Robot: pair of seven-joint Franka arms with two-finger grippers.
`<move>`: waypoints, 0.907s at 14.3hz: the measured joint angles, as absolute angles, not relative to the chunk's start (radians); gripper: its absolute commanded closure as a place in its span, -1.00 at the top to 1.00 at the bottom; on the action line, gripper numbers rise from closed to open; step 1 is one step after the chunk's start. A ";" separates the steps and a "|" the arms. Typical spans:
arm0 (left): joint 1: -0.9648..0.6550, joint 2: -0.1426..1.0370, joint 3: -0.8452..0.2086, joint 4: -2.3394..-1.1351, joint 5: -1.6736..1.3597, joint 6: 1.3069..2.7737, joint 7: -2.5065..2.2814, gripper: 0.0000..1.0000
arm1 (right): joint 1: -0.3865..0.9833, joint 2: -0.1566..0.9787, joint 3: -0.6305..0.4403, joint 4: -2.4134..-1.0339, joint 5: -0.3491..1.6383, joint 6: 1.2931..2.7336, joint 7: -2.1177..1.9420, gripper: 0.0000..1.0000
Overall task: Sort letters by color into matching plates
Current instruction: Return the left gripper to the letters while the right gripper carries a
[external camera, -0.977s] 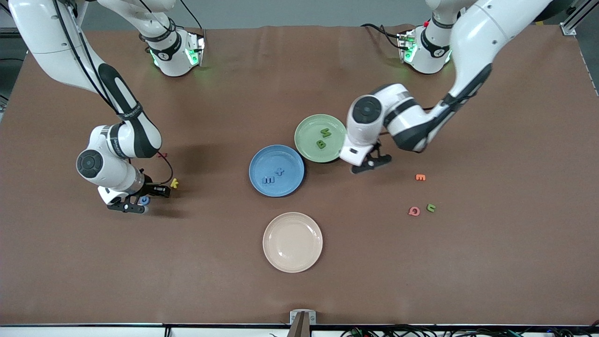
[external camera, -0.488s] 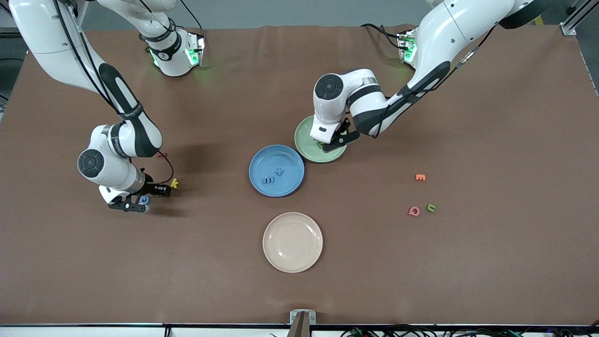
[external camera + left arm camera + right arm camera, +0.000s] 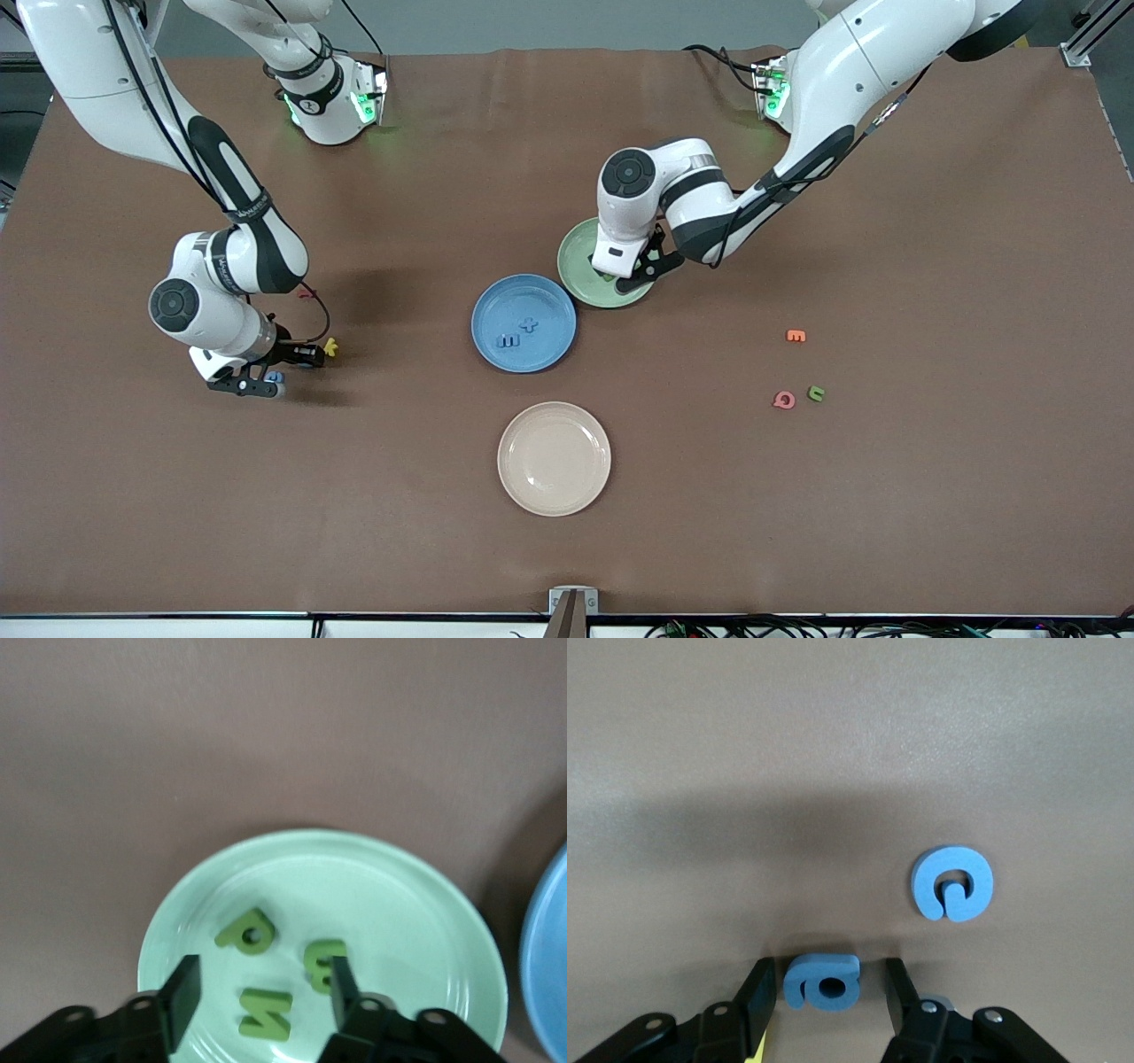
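Letters in green, three of them (image 3: 266, 1014), lie in the pale green plate (image 3: 425, 904) under the left claw (image 3: 261, 1001), whose fingers stand apart and empty over it. Right claw (image 3: 826, 992), open, straddles a blue letter (image 3: 822, 981) on the surface near the right arm's edge, another blue letter (image 3: 951, 883) close by. Blue plate (image 3: 496, 306), touching the green one, holds two blue letters (image 3: 518, 333). One green letter (image 3: 816, 392) lies toward the left arm's edge.

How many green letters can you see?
4. Three lie in the green plate: a P, a B and an N. One sits on the table beside a pink letter, toward the left arm's end.
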State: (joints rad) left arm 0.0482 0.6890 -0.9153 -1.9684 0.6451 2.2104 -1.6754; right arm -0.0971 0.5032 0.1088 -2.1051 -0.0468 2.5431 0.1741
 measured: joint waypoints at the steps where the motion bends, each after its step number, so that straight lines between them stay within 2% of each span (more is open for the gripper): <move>1: 0.065 0.688 -0.915 -1.961 0.647 2.210 -1.668 1.00 | -0.097 0.502 0.109 -2.107 -0.047 2.543 0.174 -0.04; 2: 0.088 0.687 -0.914 -1.953 0.649 2.210 -1.645 1.00 | -0.097 0.501 0.109 -2.107 -0.047 2.543 0.174 -0.14; 6: 0.235 0.685 -0.912 -1.907 0.654 2.210 -1.436 0.92 | -0.097 0.491 0.110 -2.112 -0.046 2.536 0.174 -0.91; 7: 0.280 0.685 -0.912 -1.901 0.671 2.210 -1.362 0.90 | -0.096 0.491 0.110 -2.115 -0.046 2.536 0.174 -0.99; 9: 0.364 0.685 -0.911 -1.897 0.737 2.211 -1.231 0.86 | -0.096 0.488 0.111 -2.115 -0.046 2.526 0.174 -0.99; 13: 0.438 0.686 -0.874 -1.880 0.786 2.224 -0.994 0.76 | -0.042 0.423 0.120 -2.072 -0.024 2.352 0.235 -0.99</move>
